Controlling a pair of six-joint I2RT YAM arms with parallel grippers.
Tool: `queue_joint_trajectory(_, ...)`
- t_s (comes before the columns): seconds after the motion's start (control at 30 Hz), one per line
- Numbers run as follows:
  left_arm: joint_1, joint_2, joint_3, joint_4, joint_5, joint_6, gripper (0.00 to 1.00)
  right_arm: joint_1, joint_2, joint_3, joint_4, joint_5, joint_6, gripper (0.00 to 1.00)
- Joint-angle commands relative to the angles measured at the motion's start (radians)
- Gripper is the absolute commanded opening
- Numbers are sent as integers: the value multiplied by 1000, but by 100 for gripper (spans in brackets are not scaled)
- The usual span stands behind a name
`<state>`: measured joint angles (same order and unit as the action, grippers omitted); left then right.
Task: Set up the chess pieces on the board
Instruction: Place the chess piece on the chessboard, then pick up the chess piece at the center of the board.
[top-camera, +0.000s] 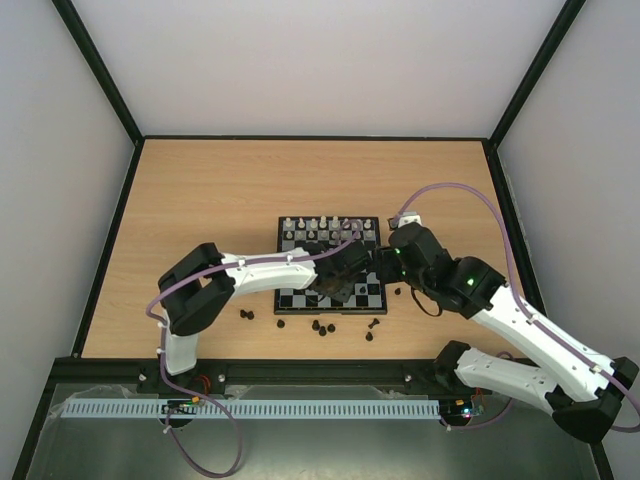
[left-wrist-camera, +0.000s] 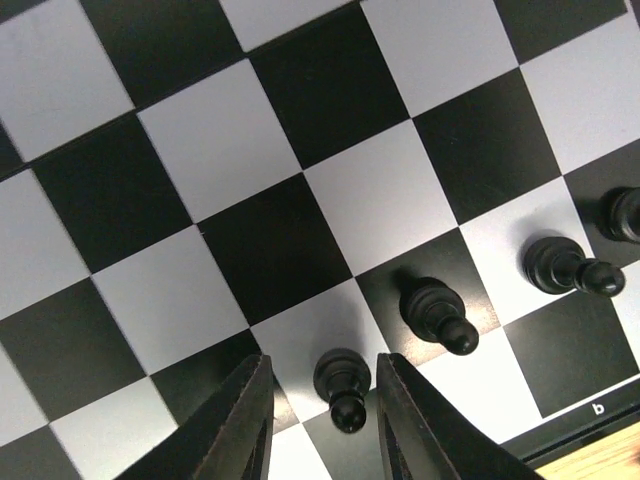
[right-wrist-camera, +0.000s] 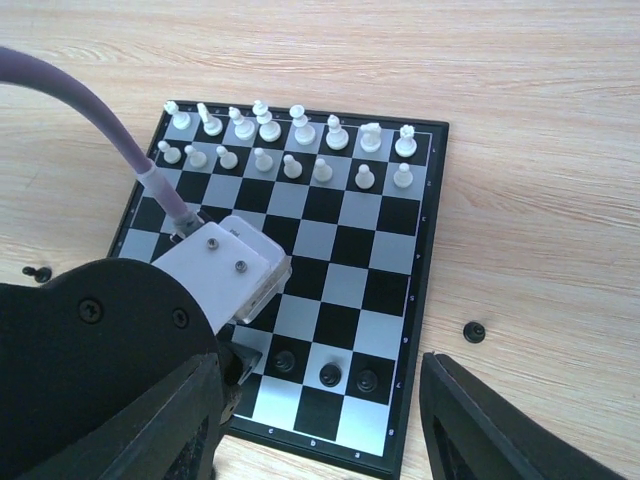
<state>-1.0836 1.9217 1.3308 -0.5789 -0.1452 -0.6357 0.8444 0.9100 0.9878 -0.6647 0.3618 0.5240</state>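
loose black pieces (top-camera: 322, 327) are lying on the table (top-camera: 200, 200) just before the board (right-wrist-camera: 390, 290), not yet placed. the left gripper (left-wrist-camera: 322, 400) is hovering low over the near side of the board. its fingers (left-wrist-camera: 240, 430) are spread on both sides of a black pawn (left-wrist-camera: 343, 382) without touching it, so i judge it is setting this pawn in line with the other black pawns (left-wrist-camera: 437, 315). the right gripper (right-wrist-camera: 320, 400), spread and empty, is hanging beside. the white pieces (right-wrist-camera: 290, 140) are filling the far two ranks.
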Motion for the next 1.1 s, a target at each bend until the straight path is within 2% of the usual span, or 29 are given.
queue_joint_trajectory(0.0, -11, -80, 48, -33, -51, 2, 33, 7, -16, 35, -27, -28, 7, 56)
queue_joint_trajectory(0.2, -12, -187, 49, -70, -113, 6, 40, 7, -40, 61, -29, -57, 6, 57)
queue_joint_trajectory(0.33, -10, -268, 10, -76, -150, -5, 48, 7, -69, 70, -21, -101, 11, 63)
queue_joint_trajectory(0.4, -10, -308, -15, -78, -169, -12, 53, 6, -75, 81, -27, -119, 12, 69)
queue_joint_trajectory(0.53, -11, -421, -84, -80, -216, -37, 60, 7, -81, 87, -34, -143, 23, 86)
queue_joint_trajectory(0.63, -10, -521, -156, -75, -236, -57, 74, 7, -79, 73, -30, -159, 34, 98)
queue_joint_trajectory(0.7, -10, -583, -206, -75, -247, -79, 97, 7, -77, 55, -15, -170, 42, 99)
queue_joint_trajectory(0.93, -12, -787, -379, -79, -277, -173, 99, 7, -48, -11, 1, -145, 102, 99)
queue_joint_trajectory(1.07, -10, -895, -460, -77, -280, -218, 99, 7, -46, -58, 8, -120, 205, 99)
